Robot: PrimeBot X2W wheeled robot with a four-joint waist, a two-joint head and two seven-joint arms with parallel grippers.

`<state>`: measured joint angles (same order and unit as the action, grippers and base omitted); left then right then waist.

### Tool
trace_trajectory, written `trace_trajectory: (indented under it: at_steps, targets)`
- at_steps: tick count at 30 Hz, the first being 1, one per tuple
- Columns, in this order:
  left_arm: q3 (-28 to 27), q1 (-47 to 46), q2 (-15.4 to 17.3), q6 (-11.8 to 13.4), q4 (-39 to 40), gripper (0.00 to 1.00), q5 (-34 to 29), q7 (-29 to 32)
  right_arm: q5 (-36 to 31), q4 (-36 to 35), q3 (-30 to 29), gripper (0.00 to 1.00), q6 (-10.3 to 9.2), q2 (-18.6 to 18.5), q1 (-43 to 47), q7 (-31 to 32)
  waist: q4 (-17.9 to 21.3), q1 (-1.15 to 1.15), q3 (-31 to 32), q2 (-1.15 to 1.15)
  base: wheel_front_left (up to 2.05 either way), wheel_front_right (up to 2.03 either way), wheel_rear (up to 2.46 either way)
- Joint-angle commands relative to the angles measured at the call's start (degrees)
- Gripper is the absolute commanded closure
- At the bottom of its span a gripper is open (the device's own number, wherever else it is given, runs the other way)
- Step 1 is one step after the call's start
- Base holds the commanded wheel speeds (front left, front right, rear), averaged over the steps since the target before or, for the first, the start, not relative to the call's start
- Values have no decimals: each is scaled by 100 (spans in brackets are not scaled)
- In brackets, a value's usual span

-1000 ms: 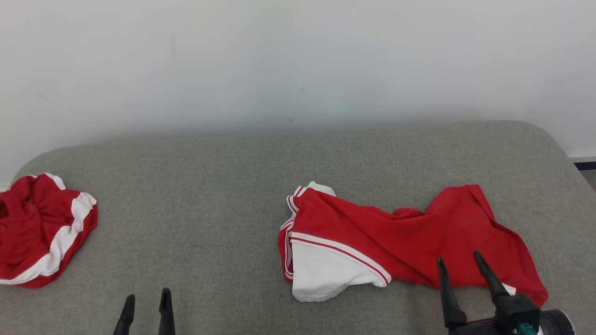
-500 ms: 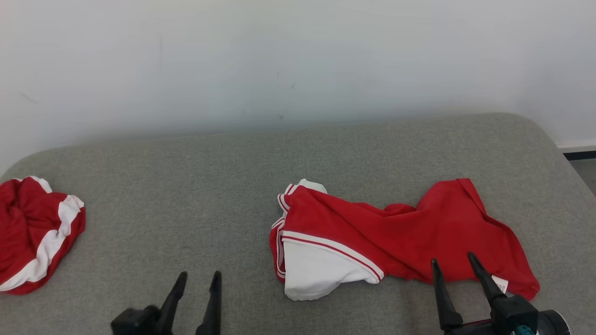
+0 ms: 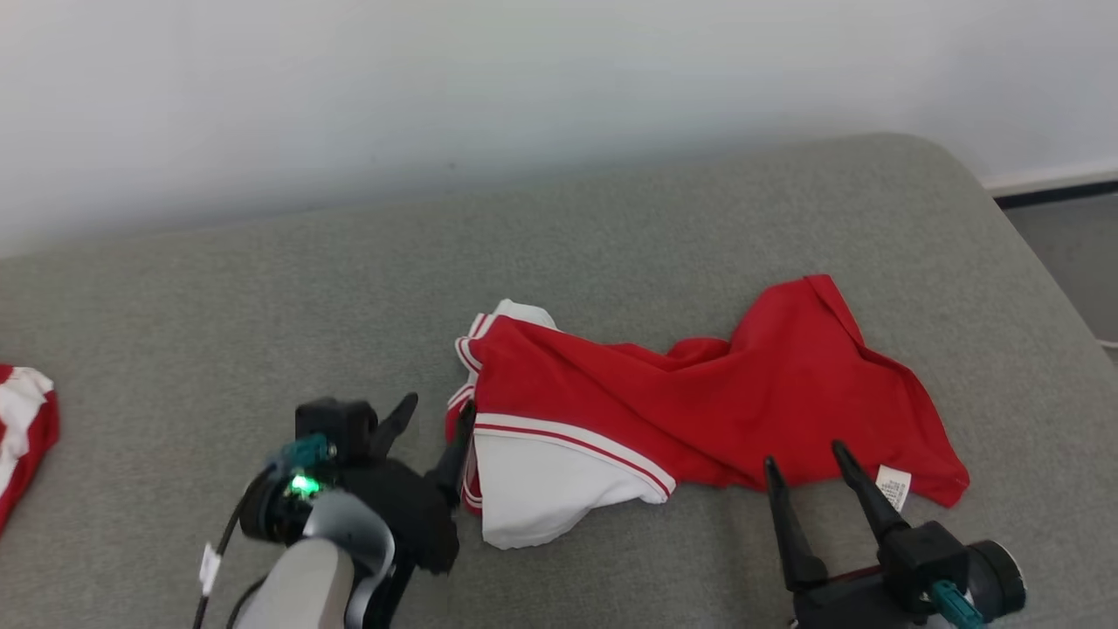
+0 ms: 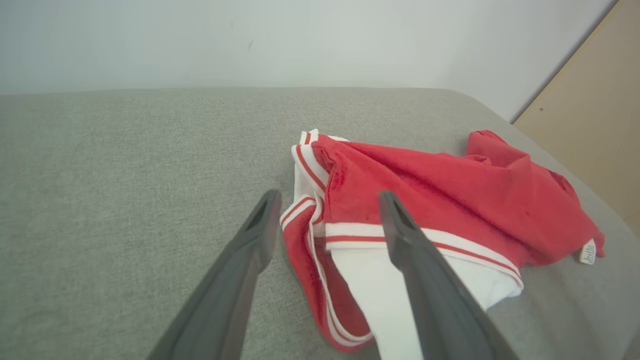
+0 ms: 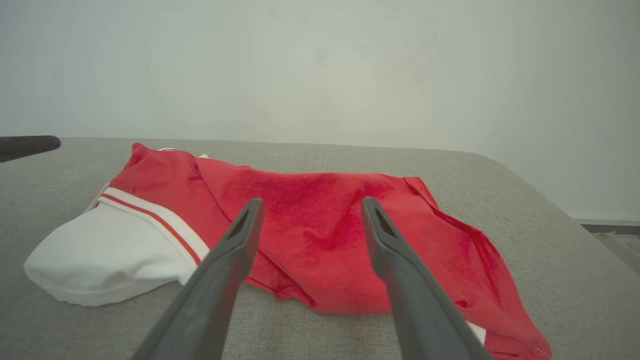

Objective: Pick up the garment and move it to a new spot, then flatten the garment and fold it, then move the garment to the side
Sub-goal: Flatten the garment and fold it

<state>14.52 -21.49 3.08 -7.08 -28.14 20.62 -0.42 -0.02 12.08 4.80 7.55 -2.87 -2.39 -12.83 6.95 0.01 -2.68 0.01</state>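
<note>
Left claw (image 3: pixel 437 406): released, jaws astride the garment's (image 3: pixel 699 402) striped left edge, seemingly placed to pinch it. Right claw (image 3: pixel 803 454): released, poised at the red near hem. Garment: crumpled, unlifted, mid-tabletop (image 3: pixel 611 227). Second red-and-white bundle (image 3: pixel 22 428): far left.

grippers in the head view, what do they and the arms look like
The left gripper and right gripper each have two long, tapered black fingers on a black block with a teal plug. The left wrist also carries a glowing green light and a black cable with a white tag, ahead of a pale grey forearm.
</note>
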Motion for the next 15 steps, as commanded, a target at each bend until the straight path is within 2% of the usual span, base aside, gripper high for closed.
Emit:
trace_trajectory:
  at_steps: [1, 8, 15]
  targets:
    - [36, -299, 12, -11, -188, 0, 27, 35, 39, 44, 110, 0, -13, -4, -131, -36, 293, -1, -342, -1, 0, 0, 0]
    - [140, -1116, -8, 42, -1063, 0, 242, 107, 172, 249, 494, 0, -13, -4, -406, -93, 488, -1, -606, -1, 0, 0, 0]
    - [287, -1490, -14, 96, -1600, 0, 412, 180, 250, 366, 566, 0, -13, -4, -447, -142, 533, -1, -667, -1, 0, 0, 0]
